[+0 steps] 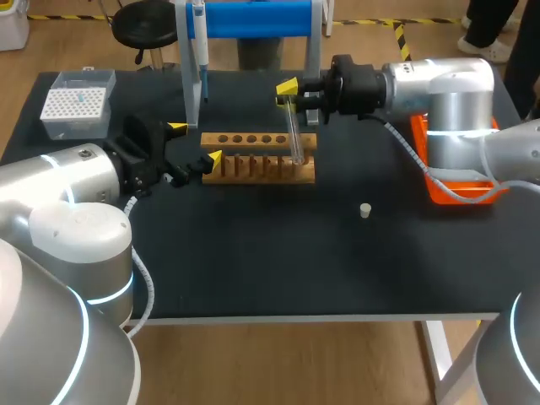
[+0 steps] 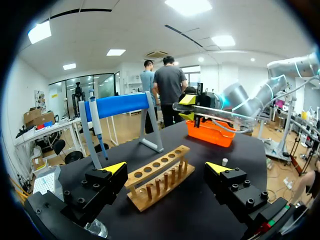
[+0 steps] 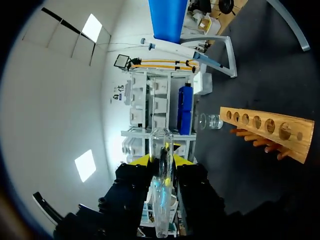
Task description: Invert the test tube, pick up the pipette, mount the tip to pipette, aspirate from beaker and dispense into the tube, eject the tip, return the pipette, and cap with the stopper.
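Holding test tube [image 1: 294, 132] in right gripper [image 1: 287, 94]

Clear test tube [image 1: 294, 135] tilted over rack [image 1: 261, 170], pipette [image 1: 201, 46] hung on stand [image 1: 253, 18], stopper [image 1: 365, 210] on table [image 1: 253, 261]

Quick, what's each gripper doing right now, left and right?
Left gripper: open, holding nothing.
Right gripper: shut on the test tube.
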{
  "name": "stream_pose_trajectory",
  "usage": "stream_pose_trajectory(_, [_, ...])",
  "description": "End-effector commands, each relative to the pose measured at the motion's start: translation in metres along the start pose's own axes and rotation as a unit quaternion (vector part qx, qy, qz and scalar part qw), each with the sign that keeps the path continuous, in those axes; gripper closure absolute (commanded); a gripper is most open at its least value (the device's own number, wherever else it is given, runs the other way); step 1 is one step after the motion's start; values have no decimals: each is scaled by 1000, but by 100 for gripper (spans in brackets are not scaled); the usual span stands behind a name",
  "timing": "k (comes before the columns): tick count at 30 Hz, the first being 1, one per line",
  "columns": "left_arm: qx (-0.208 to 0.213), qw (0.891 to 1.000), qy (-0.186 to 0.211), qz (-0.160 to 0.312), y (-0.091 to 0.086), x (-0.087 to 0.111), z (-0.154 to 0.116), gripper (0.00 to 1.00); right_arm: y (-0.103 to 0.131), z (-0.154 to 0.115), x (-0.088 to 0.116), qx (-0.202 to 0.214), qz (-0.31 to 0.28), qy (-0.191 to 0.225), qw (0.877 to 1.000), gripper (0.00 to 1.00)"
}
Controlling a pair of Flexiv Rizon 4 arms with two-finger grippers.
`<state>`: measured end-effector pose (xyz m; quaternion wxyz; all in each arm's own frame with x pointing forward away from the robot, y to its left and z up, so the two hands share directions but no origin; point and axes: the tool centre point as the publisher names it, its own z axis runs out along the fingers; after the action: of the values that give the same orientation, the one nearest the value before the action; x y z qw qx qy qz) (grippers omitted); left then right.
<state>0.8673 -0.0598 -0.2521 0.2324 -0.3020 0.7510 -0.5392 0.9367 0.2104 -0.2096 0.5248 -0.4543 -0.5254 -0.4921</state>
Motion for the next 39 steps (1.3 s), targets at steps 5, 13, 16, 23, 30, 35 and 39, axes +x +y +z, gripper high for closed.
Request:
stream_pose_trajectory(5, [1, 1000, 1, 0, 1, 0, 0, 0, 0, -4, 2, 8, 7, 4, 1000, 100])
stream_pose_trajectory(13, [1, 1000, 1, 0, 1, 0, 0, 0, 0, -4, 2, 8, 7, 4, 1000, 100])
stream_pose_trajectory(16, [1, 1000, 1, 0, 1, 0, 0, 0, 0, -4, 2, 8, 7, 4, 1000, 100])
stream_pose_trajectory(23, [1, 1000, 1, 0, 1, 0, 0, 0, 0, -4, 2, 8, 7, 4, 1000, 100])
stream_pose_trajectory(30, [1, 1000, 1, 0, 1, 0, 0, 0, 0, -4, 2, 8, 7, 4, 1000, 100])
stream_pose_trajectory(35, [43, 999, 8, 18, -2, -4, -3, 0, 0, -4, 2, 8, 7, 4, 1000, 100])
stream_pose_trajectory(39, [96, 992, 34, 80, -13, -6, -8, 0, 0, -4, 2, 8, 7, 4, 1000, 100])
